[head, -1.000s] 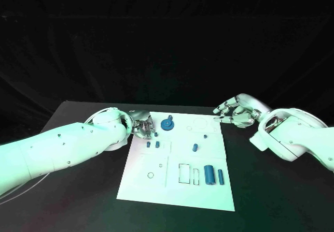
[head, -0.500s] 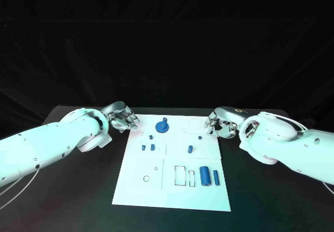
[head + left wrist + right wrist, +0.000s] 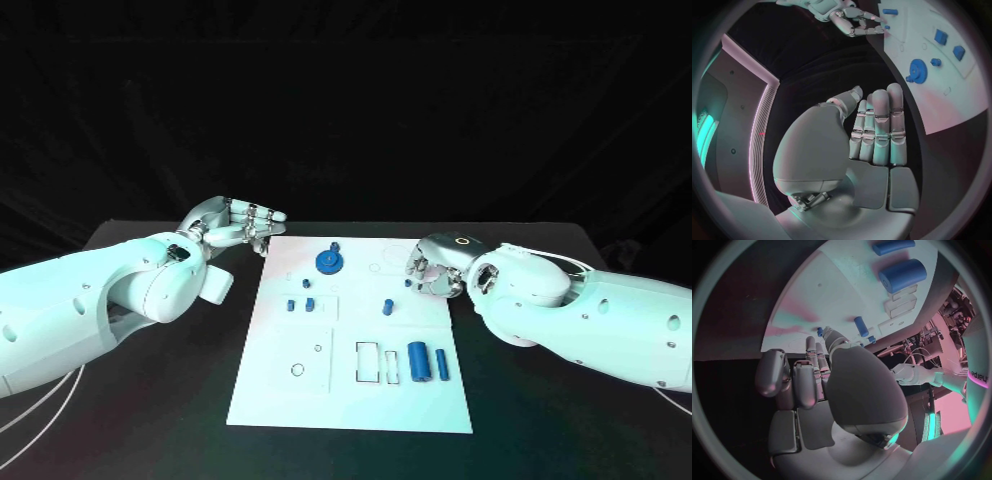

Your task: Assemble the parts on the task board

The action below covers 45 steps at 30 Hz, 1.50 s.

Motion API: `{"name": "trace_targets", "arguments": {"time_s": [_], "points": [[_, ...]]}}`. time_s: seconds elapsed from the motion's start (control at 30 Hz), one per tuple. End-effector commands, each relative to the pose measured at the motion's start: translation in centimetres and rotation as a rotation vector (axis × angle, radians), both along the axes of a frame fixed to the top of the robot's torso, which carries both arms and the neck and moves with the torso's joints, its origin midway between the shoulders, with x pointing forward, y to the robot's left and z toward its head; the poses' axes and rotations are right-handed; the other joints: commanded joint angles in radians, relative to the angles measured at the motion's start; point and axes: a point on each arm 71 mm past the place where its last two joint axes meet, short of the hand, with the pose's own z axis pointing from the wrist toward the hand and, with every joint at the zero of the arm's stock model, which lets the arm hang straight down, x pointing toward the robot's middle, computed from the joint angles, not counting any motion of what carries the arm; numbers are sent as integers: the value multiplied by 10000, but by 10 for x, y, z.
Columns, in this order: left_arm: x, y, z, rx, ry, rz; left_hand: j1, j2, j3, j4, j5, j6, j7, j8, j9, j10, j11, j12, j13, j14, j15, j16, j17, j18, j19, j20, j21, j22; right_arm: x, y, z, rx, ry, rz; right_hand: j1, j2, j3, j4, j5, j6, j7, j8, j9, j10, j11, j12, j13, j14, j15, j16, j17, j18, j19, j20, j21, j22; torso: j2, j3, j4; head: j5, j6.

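Left hand (image 3: pixel 231 222) spread, right hand (image 3: pixel 433 268) curled empty beside task board (image 3: pixel 346 395)

The bench (image 3: pixel 144 400) lies bare on both sides of the board (image 3: pixel 289 400). The left hand (image 3: pixel 231 222) hangs off the board's far left corner, the right hand (image 3: pixel 433 268) over its right edge. Between them stand the gear (image 3: pixel 330 261) and small pegs (image 3: pixel 300 305), with two cylinders (image 3: pixel 427 361) at the board's near right.
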Motion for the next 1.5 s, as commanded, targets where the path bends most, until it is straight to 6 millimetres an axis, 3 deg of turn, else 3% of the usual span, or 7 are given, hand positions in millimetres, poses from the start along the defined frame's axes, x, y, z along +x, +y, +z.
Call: {"name": "trace_targets", "arguments": {"time_s": [0.03, 0.6, 1.0, 1.13, 1.3, 1.5], "points": [[-2, -3, 5, -1351, -12, 198, -48, 77, -107, 8, 27, -78, 32, -41, -19, -76, 20, 61, 13, -70, 17, -61, -26, 76, -7, 52, -88, -40, -1, 3, -2, -372, -176, 120, 8, -72, 74, 12, 55, 20, 61, -38, -15, 29, 51, -68, -21, 450, 75, 66, 29, -166, 71, 6, 58, 143, -4, -8, -4, 42, -43], [-10, -13, 8, -1727, 42, -88, -60, 107, -217, -8, 27, -137, 59, -67, -42, -142, 43, 76, 26, -80, 33, -106, -70, 75, 31, 67, -202, -126, 4, 10, -11, -362, -210, 32, 8, -78, 546, -37, 246, 154, 67, -37, -23, 218, 50, -201, -260, 494, 78, 237, 209, -269, 320, 20, 599, 532, 7, 20, 1, 12, -81], [-12, -16, 8, -1754, 140, -232, -56, 122, -234, -14, 27, -150, 69, -72, -47, -158, 51, 79, 29, -83, 38, -115, -79, 75, 39, 70, -226, -144, 7, 11, -16, -388, -106, 8, -19, -44, 909, -111, 238, 272, 39, -15, -17, 388, 22, -245, -381, 497, 56, 291, 251, -289, 364, 8, 723, 647, -3, 18, -8, 17, -132], [-12, -17, 8, -1745, 187, -250, -54, 134, -250, -18, 27, -163, 77, -77, -52, -175, 59, 80, 30, -88, 43, -124, -88, 74, 47, 74, -249, -161, 8, 12, -18, -479, 48, 23, 52, 57, 1181, -236, 185, 424, -7, 33, 12, 551, -30, -240, -424, 500, 13, 324, 283, -301, 391, -20, 803, 719, -8, 20, -7, 8, -150], [-12, -16, 7, -1732, 230, -250, -48, 152, -276, -27, 28, -195, 95, -90, -63, -214, 73, 79, 32, -100, 54, -141, -102, 72, 57, 81, -287, -189, 9, 12, -21, -649, 285, 57, 178, 312, 1735, -496, -292, 513, -8, 28, 30, 643, -39, -332, -515, 498, -1, 353, 305, -361, 501, -47, 1084, 922, -8, 17, -5, 19, -170], [-12, -16, 7, -1714, 284, -248, 10, 191, -282, -67, 29, -231, 111, -104, -75, -256, 86, 84, 37, -110, 61, -157, -119, 73, 76, 87, -333, -224, 8, 12, -23, -649, 362, 137, 186, 424, 2123, -841, -359, 803, -87, 150, 121, 963, -127, -307, -523, 485, -65, 337, 267, -443, 679, -91, 1515, 1208, -17, 20, -10, 22, -193]]}}
